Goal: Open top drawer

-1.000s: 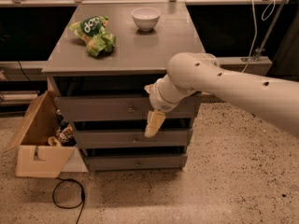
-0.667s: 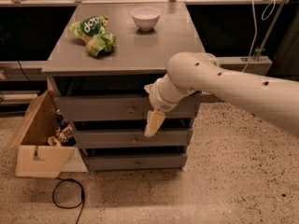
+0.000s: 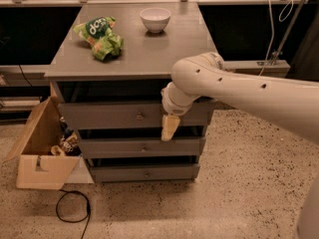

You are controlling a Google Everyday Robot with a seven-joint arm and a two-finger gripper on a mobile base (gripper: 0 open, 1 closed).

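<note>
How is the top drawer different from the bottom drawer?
The top drawer has a taller front than the bottom drawer. The top drawer sits just under the tabletop; the bottom drawer is nearest the floor. The gripper hangs in front of the top drawer's lower edge, right of its knob, with nothing in front of the bottom drawer. Both are grey, with one small round knob, and look shut.

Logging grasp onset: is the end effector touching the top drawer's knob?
Apart. The camera view shows the end effector hanging to the right of the knob, with bare front of the top drawer between them.
</note>
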